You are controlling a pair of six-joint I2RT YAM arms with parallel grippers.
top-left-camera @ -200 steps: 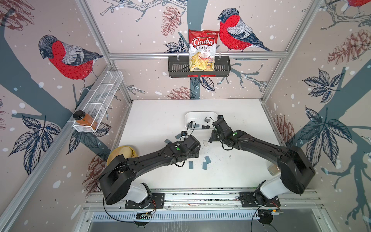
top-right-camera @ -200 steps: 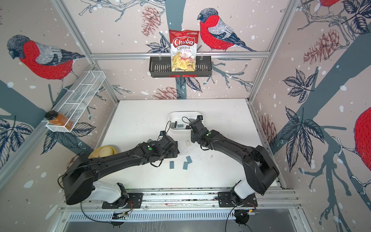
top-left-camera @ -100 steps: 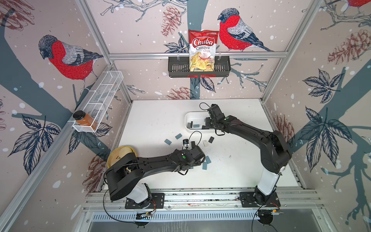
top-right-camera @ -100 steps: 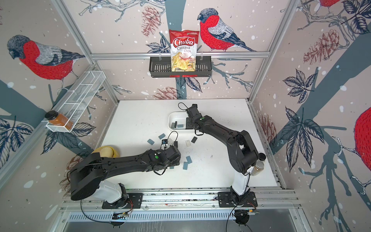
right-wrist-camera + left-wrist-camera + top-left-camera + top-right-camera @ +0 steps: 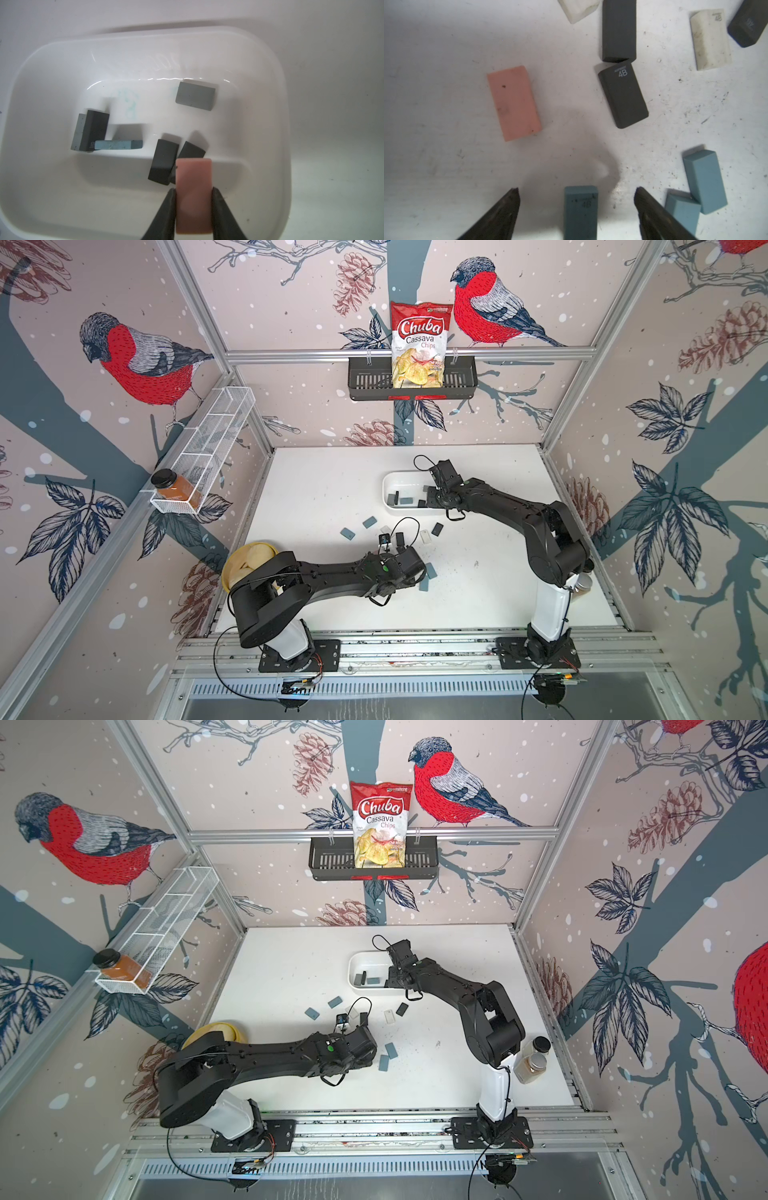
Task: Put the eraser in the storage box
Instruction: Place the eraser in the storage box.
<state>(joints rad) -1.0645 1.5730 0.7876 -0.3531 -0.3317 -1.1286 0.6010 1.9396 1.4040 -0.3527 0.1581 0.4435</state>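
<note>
Currently the pink eraser [image 5: 193,176] is pinched between the fingers of the right gripper [image 5: 193,189], which holds it over the inside of the white storage box [image 5: 278,104]. It has not yet been let go among the other erasers [image 5: 164,162] lying on the box floor. On the counter [image 5: 436,104], the left gripper [image 5: 576,188] stands wide open, its 2 fingers clear on either side of a teal eraser [image 5: 580,212].
</note>
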